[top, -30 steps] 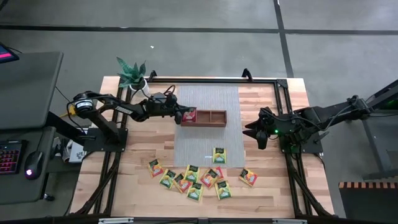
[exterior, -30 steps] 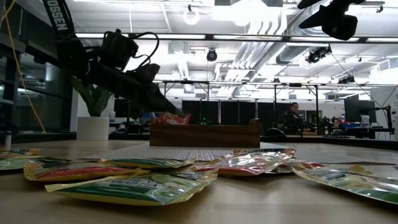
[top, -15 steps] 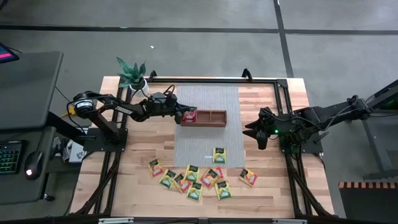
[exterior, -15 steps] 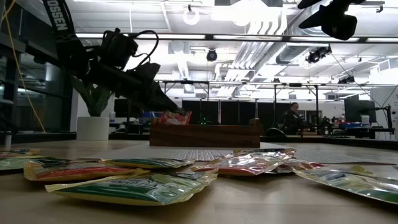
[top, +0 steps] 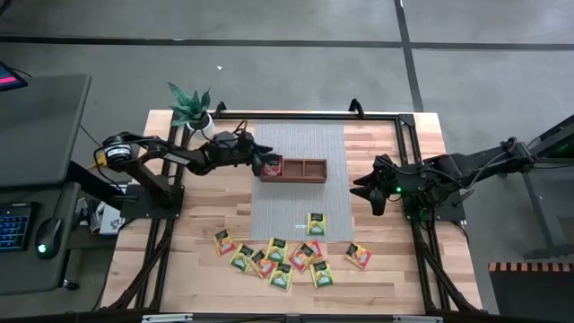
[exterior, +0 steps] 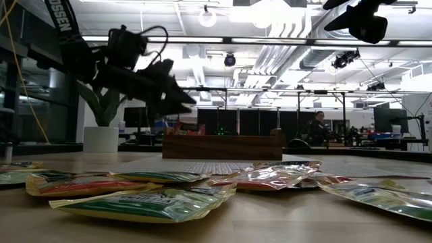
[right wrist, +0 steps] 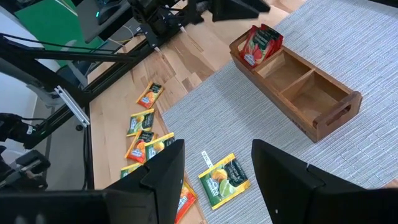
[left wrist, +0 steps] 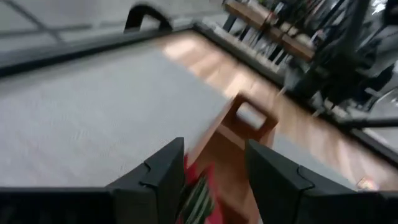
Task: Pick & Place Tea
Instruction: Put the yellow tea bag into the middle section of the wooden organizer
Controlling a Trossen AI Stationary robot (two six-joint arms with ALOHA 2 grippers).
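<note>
A: Which step is this?

B: A release, I'd judge. The left gripper [top: 261, 162] hangs over the left end compartment of the wooden tray [top: 313, 178], and red tea packets [right wrist: 260, 42] stand on edge in that compartment. In the left wrist view its fingers [left wrist: 159, 177] stand apart with nothing between them, the red packets just below.

A: And the other arm?

B: The right gripper [top: 368, 190] waits above the bare wood to the right of the grey mat [top: 296, 144], well clear of the tray, jaws apart and empty.

A: Where is the rest of the tea?

B: One yellow-green packet [top: 316, 223] lies alone on the mat in front of the tray. The others lie in a loose, partly overlapping cluster of packets [top: 269, 256] on the table near the front edge, red, yellow and green mixed. The tray's middle and right compartments look empty.

A: What does the next move call for?

B: Probably lifting the left gripper clear of the tray wall without dragging the standing packets, then travelling to the cluster. Overlapping flat packets could be awkward; an outlying one seems the easier grasp.
</note>
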